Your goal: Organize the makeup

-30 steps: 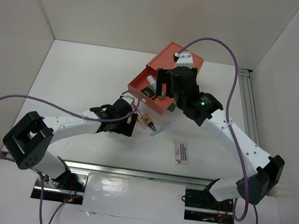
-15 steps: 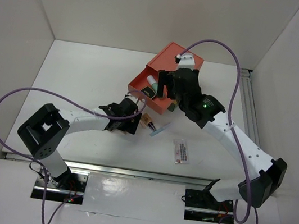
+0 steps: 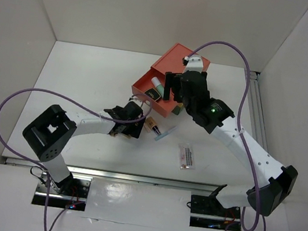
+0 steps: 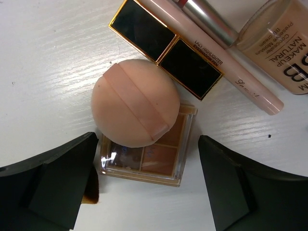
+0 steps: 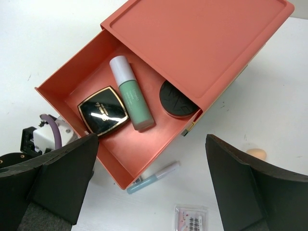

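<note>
In the left wrist view a peach sponge point(image 4: 135, 109) lies on a clear square palette point(image 4: 166, 162). My left gripper point(image 4: 147, 192) hangs open just above them, one finger on each side. Beyond lie a black gold-edged compact point(image 4: 166, 48), a pink tube point(image 4: 219, 65) and a beige bottle point(image 4: 281, 43). My right gripper point(image 5: 151, 202) is open over the front of the coral drawer box point(image 5: 202, 43). Its open drawer holds a black square compact point(image 5: 102, 111), a white-green tube point(image 5: 131, 91) and a round dark compact point(image 5: 177, 100). A blue stick point(image 5: 154, 178) lies beside the drawer.
A clear lash pack point(image 3: 187, 155) lies on the white table point(image 3: 90, 76) right of the blue stick point(image 3: 164, 133). A small peach blob point(image 5: 256, 154) sits right of the box. Purple cables arc over both arms. White walls close the table in on three sides.
The left arm's elbow has swung inward and its gripper has dropped low over the cluster of makeup. The right gripper has stayed nearly still over the drawer.
</note>
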You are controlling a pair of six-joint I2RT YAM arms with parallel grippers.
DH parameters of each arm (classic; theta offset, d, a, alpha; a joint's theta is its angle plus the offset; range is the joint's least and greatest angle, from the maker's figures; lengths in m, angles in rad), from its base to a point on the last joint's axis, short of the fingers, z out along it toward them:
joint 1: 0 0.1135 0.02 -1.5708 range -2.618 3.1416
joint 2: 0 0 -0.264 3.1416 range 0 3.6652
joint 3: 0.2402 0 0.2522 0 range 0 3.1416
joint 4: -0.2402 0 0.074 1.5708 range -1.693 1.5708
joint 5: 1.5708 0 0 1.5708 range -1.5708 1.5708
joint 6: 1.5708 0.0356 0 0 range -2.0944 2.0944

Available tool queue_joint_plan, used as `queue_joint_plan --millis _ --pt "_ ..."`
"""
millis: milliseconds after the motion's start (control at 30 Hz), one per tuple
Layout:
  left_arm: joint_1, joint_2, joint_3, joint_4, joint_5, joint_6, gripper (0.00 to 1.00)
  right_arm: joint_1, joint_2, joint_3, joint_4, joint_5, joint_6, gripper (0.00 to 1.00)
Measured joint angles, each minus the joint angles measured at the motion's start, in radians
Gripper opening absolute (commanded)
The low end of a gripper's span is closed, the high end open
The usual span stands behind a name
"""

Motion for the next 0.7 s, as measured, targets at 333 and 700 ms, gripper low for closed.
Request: queue_joint_plan --millis 333,700 --pt "-0.019 -0.012 0.004 -0.047 -0.007 -0.01 0.58 -0.003 -0.023 -0.018 0.012 0.002 0.001 0.99" --pt "-0.125 -0.34 -0.013 -0.305 -0.018 -0.104 0.53 -0.003 -0.05 -0.019 0.021 0.01 0.002 0.99"
